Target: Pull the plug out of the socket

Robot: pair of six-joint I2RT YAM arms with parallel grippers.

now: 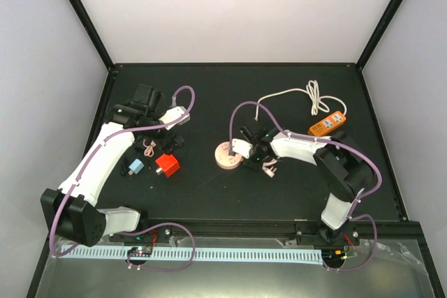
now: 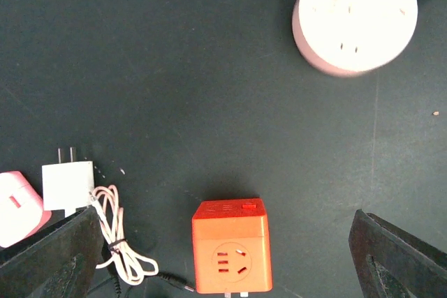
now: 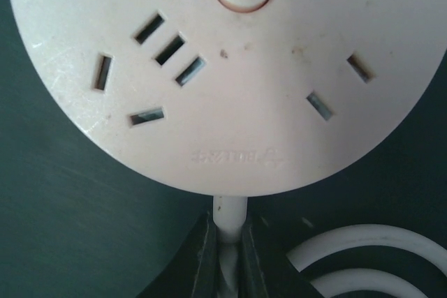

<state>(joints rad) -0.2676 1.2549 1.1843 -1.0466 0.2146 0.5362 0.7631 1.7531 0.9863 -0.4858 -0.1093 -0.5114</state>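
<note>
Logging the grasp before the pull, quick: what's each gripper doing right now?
Left gripper: open, holding nothing.
Right gripper: shut on the white cord at the round socket's edge.

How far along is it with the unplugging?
Done: unclear; the visible slots of the round socket are empty. In hand: the right gripper pinches the white cord at its rim; the left gripper hangs open above the orange cube socket. Left, apparently: the pull.
</note>
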